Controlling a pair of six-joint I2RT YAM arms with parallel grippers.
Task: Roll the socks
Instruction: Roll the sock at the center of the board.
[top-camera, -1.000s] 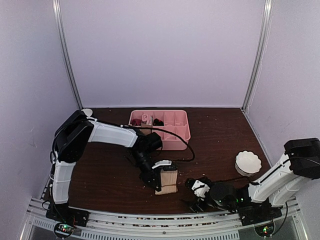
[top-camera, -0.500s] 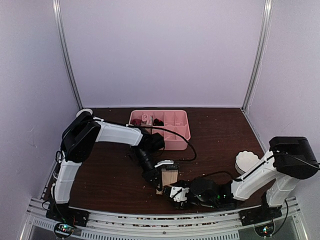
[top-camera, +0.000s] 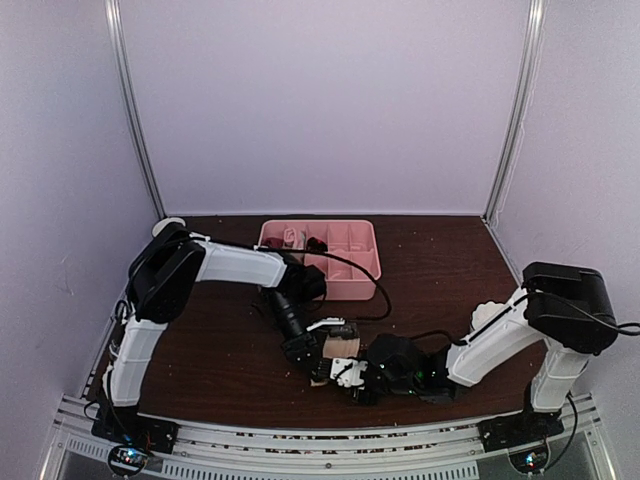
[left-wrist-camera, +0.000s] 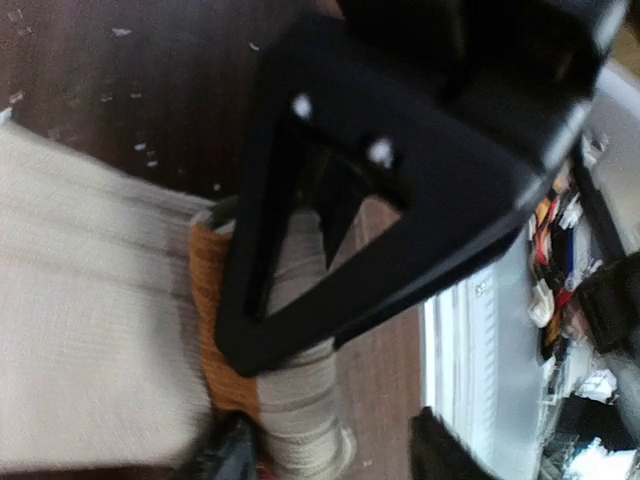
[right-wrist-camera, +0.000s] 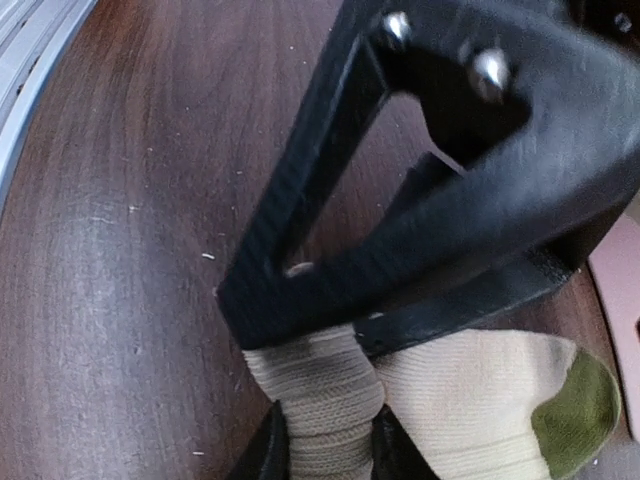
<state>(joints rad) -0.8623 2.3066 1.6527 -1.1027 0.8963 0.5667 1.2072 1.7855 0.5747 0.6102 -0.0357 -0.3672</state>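
Status: the beige sock is found on the table, lower centre of the top view, sandwiched between the two gripper heads.

- One end is wound into a tight ribbed roll (bottom centre in both wrist views). The rest is laid flat and unrolled: cream body, orange-brown band, olive toe at the lower right of the right wrist view.
- The right gripper is closed in on the roll, with ribbed fabric pinched between its fingers.
- The left gripper is held with fingers apart. The roll is touched by one finger only, a clear gap is left to the other, and nothing is judged to be gripped there.

Progress: the roll is judged started but well short of finished, since most of the sock's length is left to be wound.

Second sock: none is identified on the table. A dark item with red on it is seen in a back compartment of the pink tray, upper centre of the top view. It is too small to be called a sock, and whether it is rolled cannot be told.
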